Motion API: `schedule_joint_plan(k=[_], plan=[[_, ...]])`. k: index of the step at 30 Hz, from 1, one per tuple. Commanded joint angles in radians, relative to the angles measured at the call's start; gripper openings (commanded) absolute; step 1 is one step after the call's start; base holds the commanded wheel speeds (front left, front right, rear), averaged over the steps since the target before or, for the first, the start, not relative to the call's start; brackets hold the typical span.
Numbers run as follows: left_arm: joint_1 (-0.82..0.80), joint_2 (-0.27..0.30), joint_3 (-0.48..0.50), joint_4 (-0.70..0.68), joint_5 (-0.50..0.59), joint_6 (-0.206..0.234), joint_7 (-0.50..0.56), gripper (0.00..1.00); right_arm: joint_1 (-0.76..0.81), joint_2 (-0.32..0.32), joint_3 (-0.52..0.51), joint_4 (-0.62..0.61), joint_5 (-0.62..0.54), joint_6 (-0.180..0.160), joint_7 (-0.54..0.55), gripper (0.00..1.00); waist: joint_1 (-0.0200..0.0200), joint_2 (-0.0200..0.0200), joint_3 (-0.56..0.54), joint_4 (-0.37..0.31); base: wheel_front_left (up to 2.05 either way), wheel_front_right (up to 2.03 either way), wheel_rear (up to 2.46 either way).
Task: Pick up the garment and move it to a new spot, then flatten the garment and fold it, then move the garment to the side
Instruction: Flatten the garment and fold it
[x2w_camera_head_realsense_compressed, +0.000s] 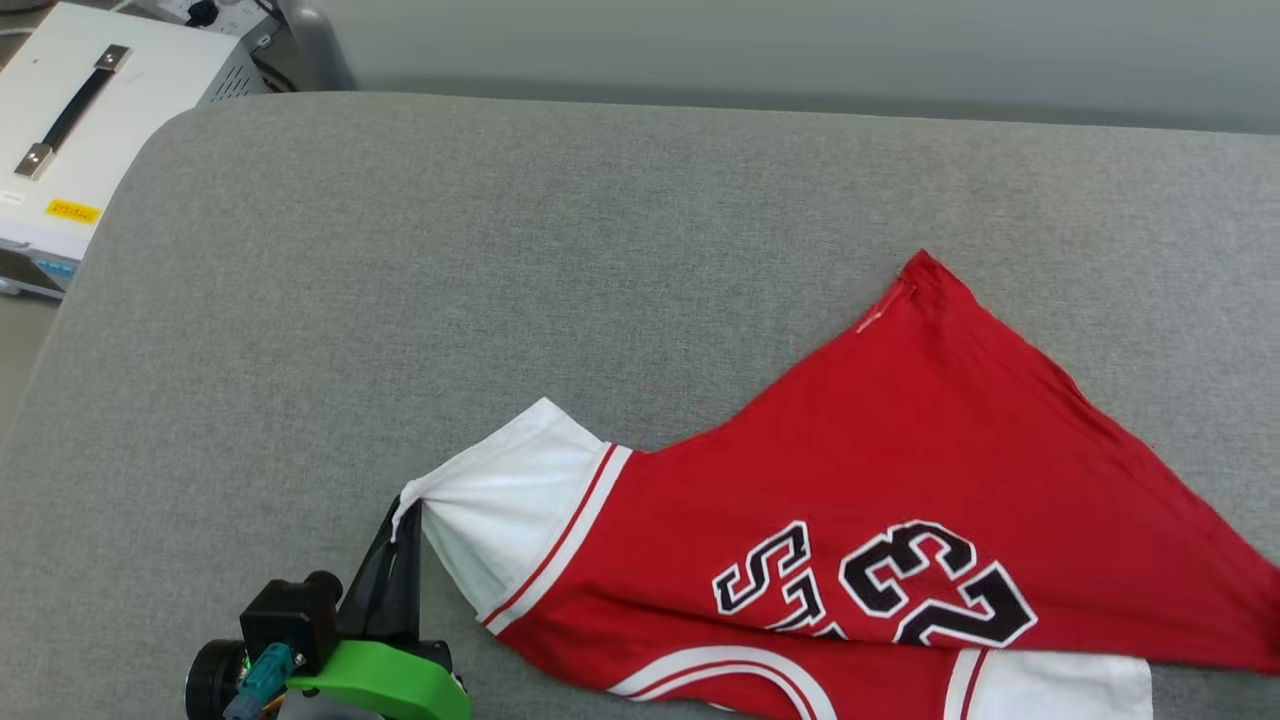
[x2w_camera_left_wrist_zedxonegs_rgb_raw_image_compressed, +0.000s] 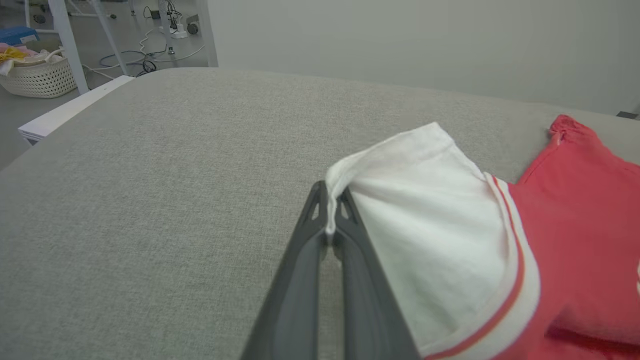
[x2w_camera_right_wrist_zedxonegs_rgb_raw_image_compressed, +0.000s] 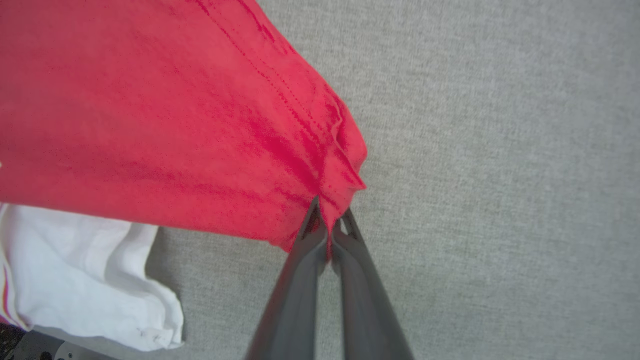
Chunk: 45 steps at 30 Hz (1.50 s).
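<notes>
Both grips are slight, left gripper (x2w_camera_left_wrist_zedxonegs_rgb_raw_image_compressed: 329, 212) closed on the white sleeve (x2w_camera_left_wrist_zedxonegs_rgb_raw_image_compressed: 425, 210) edge, right gripper (x2w_camera_right_wrist_zedxonegs_rgb_raw_image_compressed: 328, 227) on a red corner (x2w_camera_right_wrist_zedxonegs_rgb_raw_image_compressed: 345, 170), so stretching the garment (x2w_camera_head_realsense_compressed: 900, 450) at the table (x2w_camera_head_realsense_compressed: 500, 250)'s near edge could slip either

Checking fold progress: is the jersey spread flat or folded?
Loosely doubled over, not flat: the jersey forms a rough triangle, its red layer overlapping the lower white sleeve.

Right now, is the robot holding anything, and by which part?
The red jersey: the left gripper pinches the edge of a white sleeve, the right gripper a bunched red corner.
</notes>
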<state>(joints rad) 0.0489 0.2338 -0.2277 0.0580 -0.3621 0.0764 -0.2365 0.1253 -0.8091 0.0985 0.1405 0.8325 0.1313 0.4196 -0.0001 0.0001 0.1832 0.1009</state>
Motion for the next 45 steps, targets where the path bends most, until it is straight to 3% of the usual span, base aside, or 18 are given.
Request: schedule_joint_plan(k=[1,7,13,14,15,22,28,35,40,45], plan=[[0.012,0.009,0.005,-0.002,-0.010,0.010,0.002,0.00,0.041,0.036,-0.015,-0.007,-0.024,-0.001,0.012,0.00,0.0001,-0.0001,-0.010,-0.013,0.00,0.00,0.00],[0.005,0.008,-0.006,-0.001,-0.010,0.011,0.007,0.00,0.179,0.194,0.001,0.009,-0.056,-0.001,0.085,0.00,0.0001,-0.0001,0.000,-0.005,0.00,0.00,0.00],[0.005,0.009,-0.008,-0.002,-0.012,0.018,0.010,0.00,0.188,0.238,-0.007,0.015,-0.094,-0.001,0.073,0.00,0.0001,-0.0001,0.000,-0.012,0.00,0.00,0.00],[0.005,0.010,-0.007,-0.004,-0.013,0.020,0.010,0.00,0.179,0.236,-0.022,0.008,-0.103,-0.001,0.061,0.80,0.0001,-0.0001,-0.001,-0.014,0.00,0.00,0.00],[0.006,0.011,-0.007,-0.006,-0.013,0.022,0.010,0.00,0.166,0.233,-0.043,-0.005,-0.116,-0.001,0.042,1.00,0.0001,-0.0001,-0.003,-0.017,0.00,0.00,0.00],[0.008,0.018,-0.012,-0.024,-0.010,0.028,0.015,0.00,0.056,0.191,-0.177,-0.168,-0.154,-0.001,-0.020,1.00,0.0001,-0.0001,-0.007,-0.018,0.00,0.00,0.00],[-0.014,0.017,-0.026,-0.048,-0.002,0.028,0.017,0.00,-0.126,0.103,-0.202,-0.335,-0.164,-0.001,0.056,1.00,0.0001,-0.0001,0.031,0.007,0.00,0.00,0.00],[-0.064,0.004,-0.049,-0.061,0.009,0.021,0.011,0.00,-0.413,0.020,-0.015,-0.375,-0.124,-0.001,0.281,1.00,0.0001,-0.0001,0.097,0.050,0.00,0.00,0.00],[-0.110,-0.011,-0.072,-0.055,0.020,0.009,0.004,0.00,-0.631,-0.005,0.177,-0.282,-0.103,-0.001,0.461,1.00,0.0001,-0.0001,0.150,0.085,0.00,0.00,0.00],[-0.147,-0.027,-0.088,-0.048,0.027,-0.001,-0.006,0.00,-0.799,0.010,0.345,-0.166,-0.133,-0.001,0.534,1.00,0.0001,-0.0001,0.196,0.116,0.00,0.00,0.00]])
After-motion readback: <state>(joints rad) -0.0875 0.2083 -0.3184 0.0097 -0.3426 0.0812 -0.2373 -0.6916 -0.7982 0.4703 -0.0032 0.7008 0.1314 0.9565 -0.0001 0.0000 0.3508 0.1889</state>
